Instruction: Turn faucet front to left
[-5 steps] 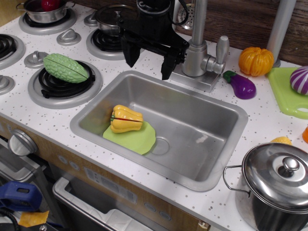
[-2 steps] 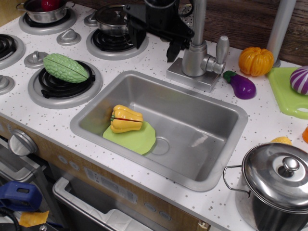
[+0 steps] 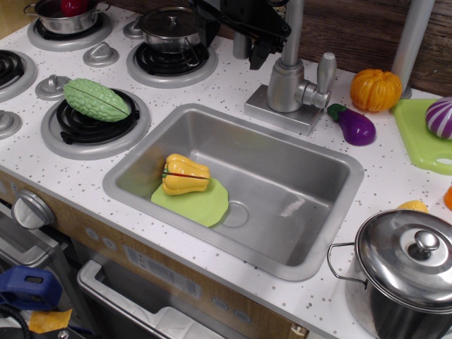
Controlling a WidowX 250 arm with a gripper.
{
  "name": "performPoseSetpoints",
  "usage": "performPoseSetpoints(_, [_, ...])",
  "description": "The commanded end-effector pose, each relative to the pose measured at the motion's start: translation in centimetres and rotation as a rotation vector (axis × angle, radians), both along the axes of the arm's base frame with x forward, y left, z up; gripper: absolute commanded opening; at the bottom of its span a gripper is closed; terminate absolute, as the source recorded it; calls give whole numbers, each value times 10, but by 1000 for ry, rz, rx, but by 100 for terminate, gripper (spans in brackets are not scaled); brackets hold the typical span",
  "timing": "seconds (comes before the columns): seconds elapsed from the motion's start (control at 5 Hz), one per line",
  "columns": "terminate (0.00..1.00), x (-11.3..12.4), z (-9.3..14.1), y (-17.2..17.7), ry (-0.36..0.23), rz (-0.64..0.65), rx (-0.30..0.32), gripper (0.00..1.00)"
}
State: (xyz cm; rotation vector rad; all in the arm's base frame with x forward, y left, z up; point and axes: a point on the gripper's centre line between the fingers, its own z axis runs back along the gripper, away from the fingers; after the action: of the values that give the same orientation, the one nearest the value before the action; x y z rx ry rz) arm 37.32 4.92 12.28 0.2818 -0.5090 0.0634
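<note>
The faucet [image 3: 286,86] stands behind the sink on its square base plate [image 3: 279,113]. Its thin pipe [image 3: 293,28] runs up out of view and its side lever [image 3: 325,70] points up on the right. My black gripper [image 3: 233,39] is at the top edge, just left of the pipe and partly cut off. Its fingers [image 3: 258,53] stand apart with nothing clamped. A short grey cylinder [image 3: 241,46], which looks like the spout end, hangs between them. The perforated face does not show.
The steel sink [image 3: 141,152] holds a yellow squash [image 3: 185,174] on a green plate [image 3: 205,205]. A lidded pot [image 3: 169,25] sits on the burner left of the gripper. A pumpkin [image 3: 374,90], an eggplant [image 3: 353,123], a grey pole [image 3: 413,35] and a big steel pot [image 3: 413,272] are on the right.
My gripper has risen and moved back from above the sink's rear rim to the top edge beside the pipe. The grey spout end now shows left of the pipe.
</note>
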Motion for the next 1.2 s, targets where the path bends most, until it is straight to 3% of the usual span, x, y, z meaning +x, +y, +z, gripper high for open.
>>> performPoseSetpoints(0.0, [0, 13, 15, 14, -84, 0, 26, 0])
performPoseSetpoints(1.0, [0, 39, -6, 73, -208, -150, 81, 0])
